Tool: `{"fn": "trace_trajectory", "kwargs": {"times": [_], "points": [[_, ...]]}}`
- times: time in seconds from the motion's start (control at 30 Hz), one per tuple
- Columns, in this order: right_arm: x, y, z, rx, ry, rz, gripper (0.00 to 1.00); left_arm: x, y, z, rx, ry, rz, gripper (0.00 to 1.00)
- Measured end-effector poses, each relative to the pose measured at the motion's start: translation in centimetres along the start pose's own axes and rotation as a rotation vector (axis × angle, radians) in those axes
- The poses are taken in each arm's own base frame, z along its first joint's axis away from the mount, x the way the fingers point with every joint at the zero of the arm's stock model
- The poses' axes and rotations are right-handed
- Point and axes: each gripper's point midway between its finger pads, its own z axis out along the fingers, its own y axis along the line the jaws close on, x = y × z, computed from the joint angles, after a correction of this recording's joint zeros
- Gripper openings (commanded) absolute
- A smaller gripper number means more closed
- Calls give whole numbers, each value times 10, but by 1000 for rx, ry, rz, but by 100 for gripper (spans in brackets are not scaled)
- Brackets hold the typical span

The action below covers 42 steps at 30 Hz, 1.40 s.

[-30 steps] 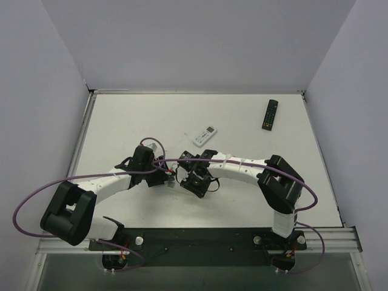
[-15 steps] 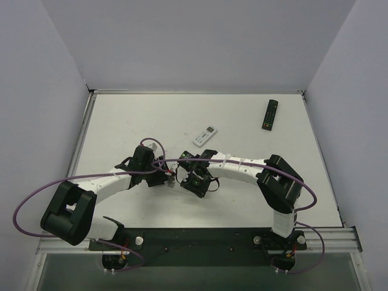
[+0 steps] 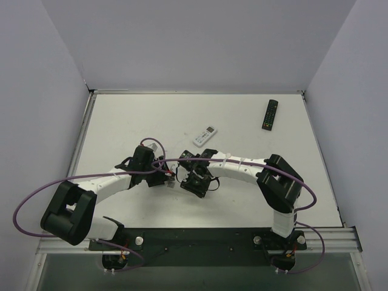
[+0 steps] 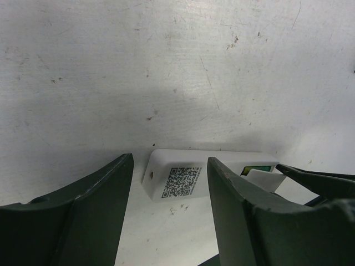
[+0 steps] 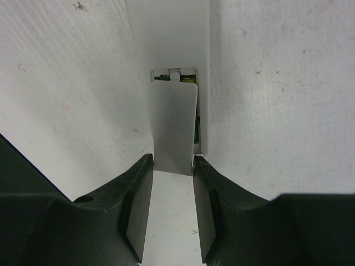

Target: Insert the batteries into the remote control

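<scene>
The slim white remote control (image 4: pixel 177 180) lies on the table, QR label up, with its battery bay open. A green battery (image 4: pixel 256 169) shows in the bay, and green also shows in the right wrist view (image 5: pixel 162 78). My right gripper (image 5: pixel 173 160) is shut on the white battery cover (image 5: pixel 175 124) and holds it slanted over the bay. My left gripper (image 4: pixel 171 159) is open, its fingers standing either side of the remote's end. In the top view the two grippers (image 3: pixel 177 177) meet mid-table and hide the remote.
A wider white remote with a display (image 3: pixel 204 136) lies just beyond the grippers. A black remote (image 3: pixel 270 114) lies at the far right. Grey walls close in the table (image 3: pixel 121 121) on three sides.
My right gripper has stayed in place with the cover. The left arm has not visibly moved.
</scene>
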Motion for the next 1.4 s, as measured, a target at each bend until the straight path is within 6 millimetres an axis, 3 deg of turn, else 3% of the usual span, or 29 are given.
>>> {"fn": "trace_trajectory", "kwargs": {"times": [0.27,1.4], "points": [[-1,3,0,-25,-5,-27,34,0,0,0,1,0,0,66],[0,-16,0,47,11,1,33,0,-1,0,3,0,0,66]]}}
